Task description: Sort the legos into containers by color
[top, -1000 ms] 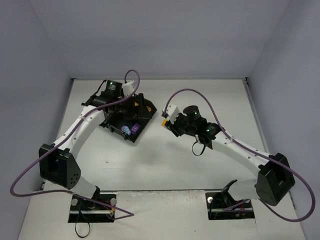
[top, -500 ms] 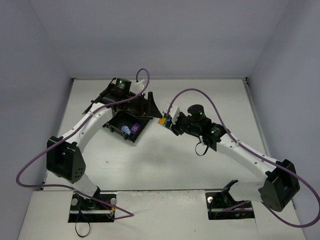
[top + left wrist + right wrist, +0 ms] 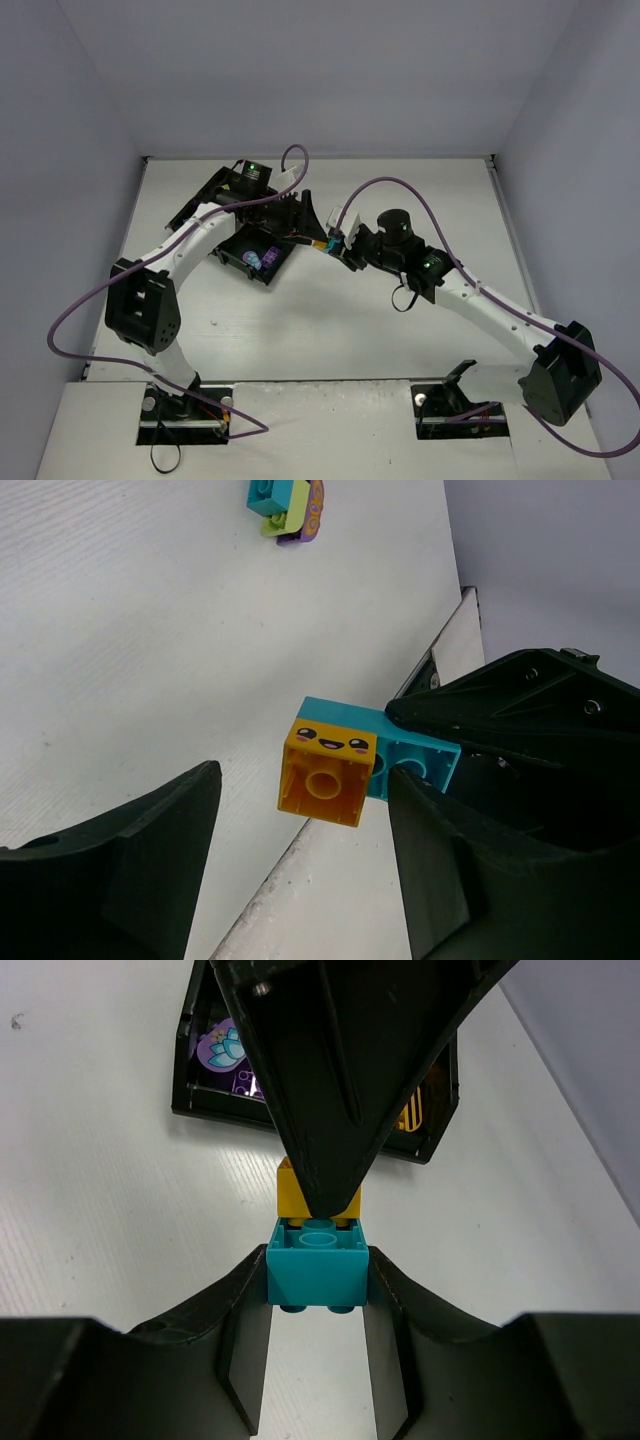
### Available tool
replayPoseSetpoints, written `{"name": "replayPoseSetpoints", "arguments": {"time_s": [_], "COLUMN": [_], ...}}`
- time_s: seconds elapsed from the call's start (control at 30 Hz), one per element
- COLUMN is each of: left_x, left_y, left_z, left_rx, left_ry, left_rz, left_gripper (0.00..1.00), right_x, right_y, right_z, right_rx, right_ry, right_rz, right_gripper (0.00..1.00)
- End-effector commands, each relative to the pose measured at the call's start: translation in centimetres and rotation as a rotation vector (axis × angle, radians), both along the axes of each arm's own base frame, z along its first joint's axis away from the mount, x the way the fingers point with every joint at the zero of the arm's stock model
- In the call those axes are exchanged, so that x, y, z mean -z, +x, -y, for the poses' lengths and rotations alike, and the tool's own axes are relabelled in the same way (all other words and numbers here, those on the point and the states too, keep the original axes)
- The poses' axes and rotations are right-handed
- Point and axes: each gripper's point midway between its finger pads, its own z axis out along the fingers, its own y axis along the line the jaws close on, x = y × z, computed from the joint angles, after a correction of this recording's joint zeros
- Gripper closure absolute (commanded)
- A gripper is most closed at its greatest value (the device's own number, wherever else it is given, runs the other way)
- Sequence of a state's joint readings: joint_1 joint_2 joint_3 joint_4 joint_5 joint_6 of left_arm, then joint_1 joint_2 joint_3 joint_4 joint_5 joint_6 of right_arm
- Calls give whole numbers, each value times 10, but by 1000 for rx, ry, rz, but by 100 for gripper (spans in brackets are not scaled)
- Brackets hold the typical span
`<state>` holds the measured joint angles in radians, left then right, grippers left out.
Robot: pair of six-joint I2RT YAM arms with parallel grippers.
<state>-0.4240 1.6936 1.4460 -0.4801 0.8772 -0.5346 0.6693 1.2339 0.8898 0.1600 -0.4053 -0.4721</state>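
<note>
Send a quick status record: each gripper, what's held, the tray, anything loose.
right gripper: shut on the teal brick
held: teal brick joined to an orange brick with a smiley face
left gripper: open, straddling the orange brick, not clamped
tray: beyond the bricks in the right wrist view, purple brick inside
loose: teal, lime and purple cluster on the table

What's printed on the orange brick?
A pink-cheeked smiley face; the brick shows best in the left wrist view.

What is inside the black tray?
A purple brick and part of an orange brick show; the left gripper hides the rest of the tray, so other bricks cannot be ruled out.
</note>
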Motion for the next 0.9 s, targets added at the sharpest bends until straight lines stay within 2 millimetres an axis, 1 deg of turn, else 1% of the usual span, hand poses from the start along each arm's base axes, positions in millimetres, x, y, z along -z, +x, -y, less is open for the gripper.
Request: {"name": "replayPoseSetpoints", "arguments": {"time_s": [0.0, 0.1, 0.23, 0.27, 0.33, 0.37, 0.47, 0.5, 0.53, 0.6, 0.63, 0.67, 0.73, 0.8, 0.87], "left_x": [-35, -36, -37, -37, -36, -36, -40, -40, -40, -41, -42, -42, -46, -49, -54], "left_y": [2, 0, -2, -3, -3, -3, -3, -4, -3, 0, 1, 6, 10, 19, 24], "left_z": [15, 16, 18, 18, 18, 18, 17, 16, 14, 9, 7, 2, -4, -14, -22], "left_rx": [65, 81, 98, 102, 103, 104, 110, 108, 112, 102, 100, 89, 79, 50, 37], "left_ry": [-86, -99, -110, -113, -112, -111, -112, -109, -104, -87, -81, -74, -70, -57, -43], "left_rz": [111, 106, 105, 106, 105, 111, 121, 116, 128, 125, 128, 136, 141, 152, 166], "left_gripper": [40, 47, 49, 54, 60, 68, 81, 90, 93, 96, 97, 97, 97, 97, 97], "right_x": [-37, -37, -35, -36, -35, -33, -26, -24, -22, -10, -6, 1, 10, 20, 34], "right_y": [2, 2, 2, 3, 3, 3, 3, 3, 3, 4, 3, 2, 2, 1, 2], "right_z": [-8, -9, -8, -8, -8, -7, -4, -3, -1, 4, 6, 9, 13, 17, 23], "right_rx": [-24, -27, -28, -26, -27, -25, -18, -15, -11, 5, 10, 15, 26, 41, 65], "right_ry": [98, 97, 95, 97, 95, 93, 84, 81, 75, 45, 34, 15, -8, -37, -83], "right_rz": [95, 94, 94, 97, 97, 93, 80, 77, 71, 54, 46, 29, 12, -15, -44], "right_gripper": [98, 98, 98, 98, 98, 98, 99, 99, 100, 100, 100, 100, 100, 100, 100]}}
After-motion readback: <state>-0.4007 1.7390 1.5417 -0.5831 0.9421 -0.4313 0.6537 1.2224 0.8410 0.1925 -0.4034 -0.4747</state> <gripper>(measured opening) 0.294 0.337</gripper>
